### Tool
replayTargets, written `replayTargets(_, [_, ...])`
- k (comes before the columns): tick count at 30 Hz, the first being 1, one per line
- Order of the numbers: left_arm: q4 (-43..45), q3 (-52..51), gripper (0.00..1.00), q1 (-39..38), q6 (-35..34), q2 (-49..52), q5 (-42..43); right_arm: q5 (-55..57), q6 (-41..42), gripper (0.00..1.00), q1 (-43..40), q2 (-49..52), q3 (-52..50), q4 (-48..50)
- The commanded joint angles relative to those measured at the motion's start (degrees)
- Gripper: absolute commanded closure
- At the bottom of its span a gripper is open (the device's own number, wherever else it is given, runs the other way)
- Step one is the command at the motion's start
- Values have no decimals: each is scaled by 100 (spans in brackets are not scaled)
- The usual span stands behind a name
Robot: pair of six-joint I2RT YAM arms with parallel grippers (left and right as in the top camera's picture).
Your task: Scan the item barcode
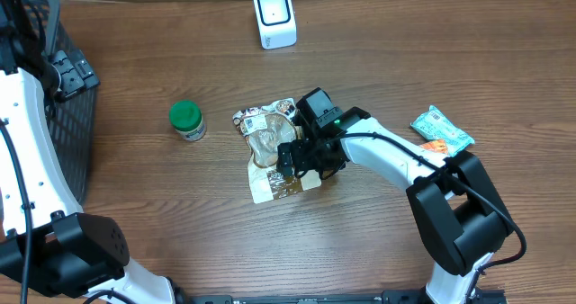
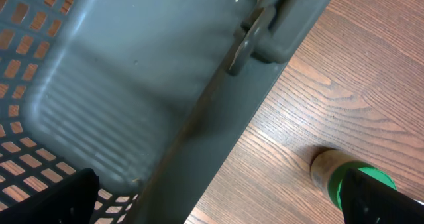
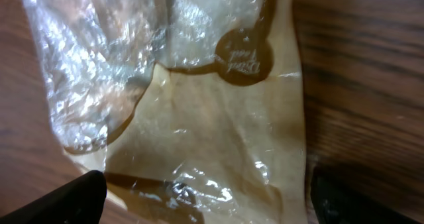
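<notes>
Near the middle of the table, the food pouch (image 1: 268,160) is laid flat, well apart from the scanner (image 1: 274,16) at the far edge, so its barcode cannot be read there. It is straddled by the right gripper (image 3: 215,197), fingers spread wide and grasping nothing, likely for a pickup. The left gripper (image 2: 218,197) is held wide and empty by the basket (image 2: 132,85) at the left, out of the way.
</notes>
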Motion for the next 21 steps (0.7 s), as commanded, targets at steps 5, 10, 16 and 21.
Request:
replayTargets(5, [-2, -9, 0, -52, 87, 61, -11, 1154, 505, 3, 356, 415, 15, 310])
replayTargets(10, [-2, -9, 0, -55, 90, 61, -11, 1147, 584, 29, 444, 780, 15, 315])
replayTargets(16, [0, -9, 0, -52, 87, 61, -11, 925, 588, 67, 433, 800, 15, 289])
replayTargets(21, [-2, -9, 1, -52, 87, 61, -11, 796, 588, 68, 433, 798, 20, 328])
